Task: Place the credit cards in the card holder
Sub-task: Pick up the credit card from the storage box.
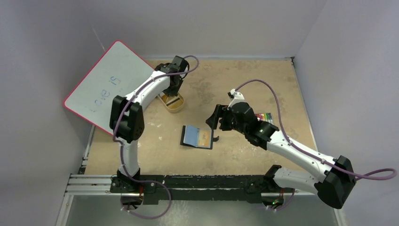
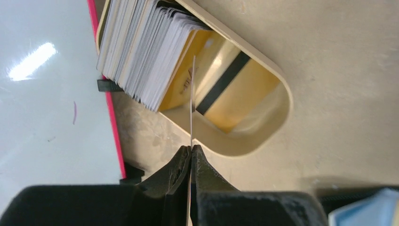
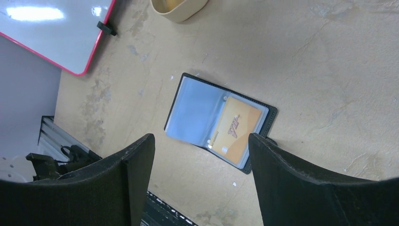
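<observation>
While the left hand (image 2: 191, 151) is clamped shut on a single credit card (image 2: 192, 89), that card shows edge-on in the left wrist view. It is a thin line running from between the fingertips out over the gold oval tin (image 2: 275, 127). It is pinched by its near end, and its far end points into the tin's opening, just beside the stack of cards (image 2: 141, 47) packed on edge in the tin's left part. Whether the far end touches the stack or the tin: cannot tell. A black-stripe card (image 2: 235, 87), gold-orange, leans in the tin's right part beyond the pinched one. The tin sits on the tan worktop (image 2: 348, 70) close to a red-edged whiteboard (image 2: 47, 103). In the top view, the left hand is right over the tin, left of the worktop's middle.

The right hand (image 3: 201, 139) is wide open with nothing between its fingers (image 3: 282, 179), hanging above the worktop. The card holder (image 3: 190, 108) lies opened flat below it and shows between the two fingers in the right wrist view. Its blue lining faces up, with one slotted card (image 3: 236, 129), gold-orange, in its right half. In the top view the card holder is mid-worktop, well apart from the tin and left hand, and near the right hand on its left. A multicoloured striped item (image 1: 267, 115) lies on the worktop beside the right arm's wrist.
</observation>
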You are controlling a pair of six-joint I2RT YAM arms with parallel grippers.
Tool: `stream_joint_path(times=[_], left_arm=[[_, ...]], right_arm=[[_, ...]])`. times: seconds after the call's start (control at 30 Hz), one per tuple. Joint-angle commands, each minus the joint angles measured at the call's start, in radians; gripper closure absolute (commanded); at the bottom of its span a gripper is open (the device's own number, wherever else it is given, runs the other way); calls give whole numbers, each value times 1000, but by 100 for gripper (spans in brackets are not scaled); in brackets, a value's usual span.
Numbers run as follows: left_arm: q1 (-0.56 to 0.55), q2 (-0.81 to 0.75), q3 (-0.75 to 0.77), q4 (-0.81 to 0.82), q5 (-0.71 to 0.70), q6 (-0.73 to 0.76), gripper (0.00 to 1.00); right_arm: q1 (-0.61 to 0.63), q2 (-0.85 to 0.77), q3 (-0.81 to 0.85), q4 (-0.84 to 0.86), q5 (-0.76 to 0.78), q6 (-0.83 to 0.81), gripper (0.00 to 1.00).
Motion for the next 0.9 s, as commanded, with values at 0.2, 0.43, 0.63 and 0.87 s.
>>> stream_joint_path(times=[0.2,0.43,0.63,0.87], left_arm=[[10,-392,-279,154,438,-217,100],[14,-656,-531,423,786,-390,100],[14,-808,-758,832,1082,-666,100],[13,-882,-931,1142,1179,-919,100]], right_arm=[[6,-106,-62,178,-6,42,26],[-57,-88,-3,242,-173,29,28],[-157,-122,-60,451,-401,94,45],[-160,-124,-68,563,-465,160,61]])
